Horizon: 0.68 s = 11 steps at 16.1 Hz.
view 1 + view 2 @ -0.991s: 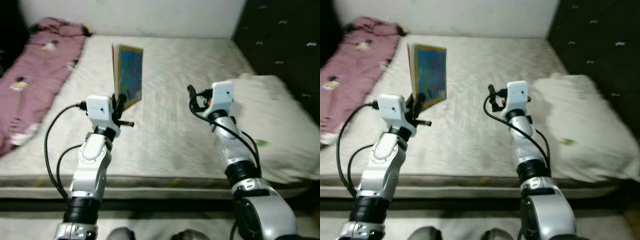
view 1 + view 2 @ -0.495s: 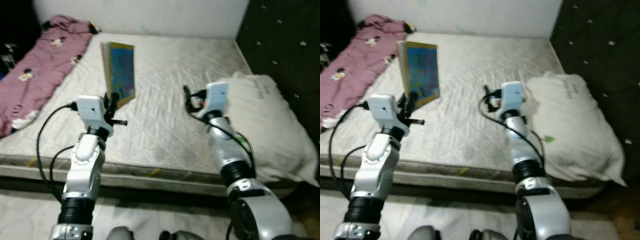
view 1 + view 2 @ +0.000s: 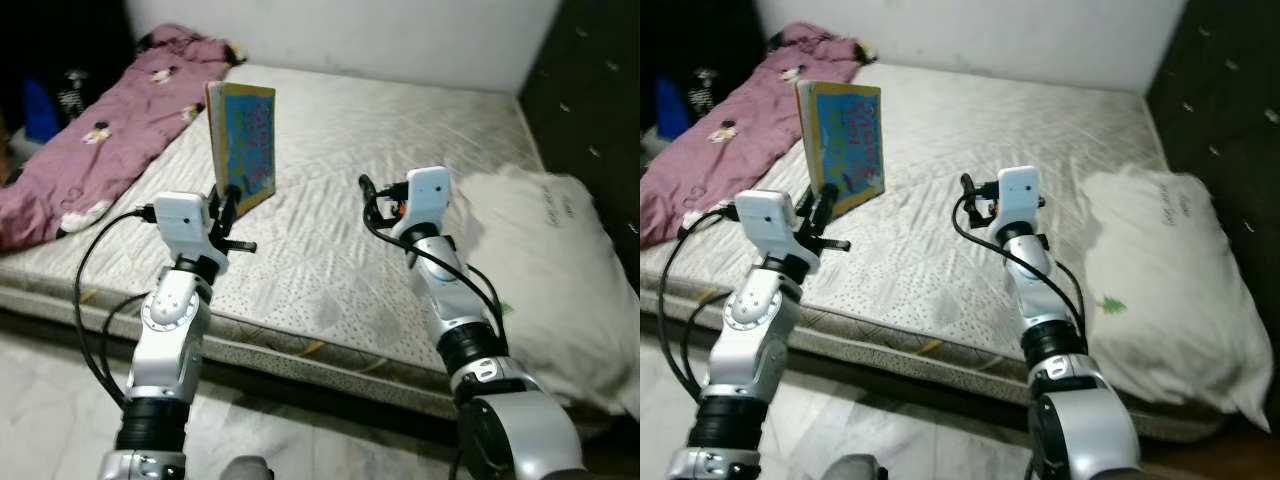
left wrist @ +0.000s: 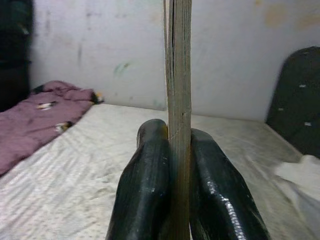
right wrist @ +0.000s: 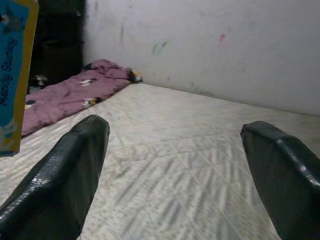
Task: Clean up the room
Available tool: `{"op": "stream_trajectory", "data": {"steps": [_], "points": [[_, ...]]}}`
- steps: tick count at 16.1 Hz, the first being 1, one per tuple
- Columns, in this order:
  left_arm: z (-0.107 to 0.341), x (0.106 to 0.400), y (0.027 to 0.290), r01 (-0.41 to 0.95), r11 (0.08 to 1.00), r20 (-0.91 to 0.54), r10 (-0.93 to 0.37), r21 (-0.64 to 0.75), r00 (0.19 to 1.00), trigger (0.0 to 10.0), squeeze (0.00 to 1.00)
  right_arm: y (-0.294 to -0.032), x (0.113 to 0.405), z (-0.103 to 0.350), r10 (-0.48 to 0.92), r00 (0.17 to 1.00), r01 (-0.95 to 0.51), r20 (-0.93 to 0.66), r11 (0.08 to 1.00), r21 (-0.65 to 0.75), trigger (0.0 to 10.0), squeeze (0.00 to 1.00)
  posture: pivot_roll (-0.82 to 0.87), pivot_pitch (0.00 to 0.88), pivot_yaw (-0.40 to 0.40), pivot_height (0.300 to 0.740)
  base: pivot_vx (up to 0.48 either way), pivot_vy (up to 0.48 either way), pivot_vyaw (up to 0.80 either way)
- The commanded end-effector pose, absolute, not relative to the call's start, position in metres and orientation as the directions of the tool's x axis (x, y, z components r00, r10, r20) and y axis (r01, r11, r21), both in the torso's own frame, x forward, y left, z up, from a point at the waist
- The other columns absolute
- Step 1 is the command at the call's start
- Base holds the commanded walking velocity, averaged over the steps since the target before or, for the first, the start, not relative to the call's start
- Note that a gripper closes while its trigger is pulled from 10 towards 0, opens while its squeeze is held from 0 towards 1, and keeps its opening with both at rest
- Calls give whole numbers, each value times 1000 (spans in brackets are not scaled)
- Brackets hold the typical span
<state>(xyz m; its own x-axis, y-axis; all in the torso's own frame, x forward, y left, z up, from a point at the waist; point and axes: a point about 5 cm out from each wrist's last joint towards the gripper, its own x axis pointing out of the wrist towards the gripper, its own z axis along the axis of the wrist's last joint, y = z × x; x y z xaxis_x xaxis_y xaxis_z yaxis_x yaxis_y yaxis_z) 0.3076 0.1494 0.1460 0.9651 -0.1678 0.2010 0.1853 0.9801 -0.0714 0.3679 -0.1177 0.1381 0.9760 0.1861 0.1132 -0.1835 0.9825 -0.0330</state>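
Note:
My left gripper (image 3: 231, 197) is shut on the lower edge of a blue picture book (image 3: 243, 144) with a yellow border, holding it upright above the mattress (image 3: 330, 170). Along the left wrist view the book's edge (image 4: 178, 100) stands pinched between the two black fingers (image 4: 145, 200). My right gripper (image 3: 366, 196) is raised over the middle of the mattress, open, with nothing between its fingers (image 5: 70, 175). The book's blue cover (image 5: 15, 70) shows at the edge of the right wrist view.
A purple patterned blanket (image 3: 110, 130) lies along the bed's left side. A white pillow (image 3: 560, 280) sits at the right end beside a dark padded headboard (image 3: 600, 90). The bed's front edge (image 3: 300, 345) is just ahead, with pale floor (image 3: 50, 390) below.
The camera has pulled back and turned, so the bed looks farther off and more floor shows. The left gripper still holds the book upright; the right gripper stays open.

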Motion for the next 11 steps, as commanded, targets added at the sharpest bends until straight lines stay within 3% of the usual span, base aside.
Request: {"op": "stream_trajectory", "data": {"steps": [1,6,11], "points": [[159,309,149,193,979,257,-171,-61,951,10000,0,-119,370,144,187,974,-183,130,982,-41,10000,0,71,0,-5,740,356,0,0],[159,309,148,205,976,259,-181,-69,949,10000,0,-119,370,143,185,974,-182,131,983,-41,10000,0,72,0,-3,740,349,0,0],[155,312,151,152,987,220,-135,-61,966,10000,0,-123,371,141,169,978,-166,120,985,-38,10000,0,77,0,-3,740,0,0,0]]}}
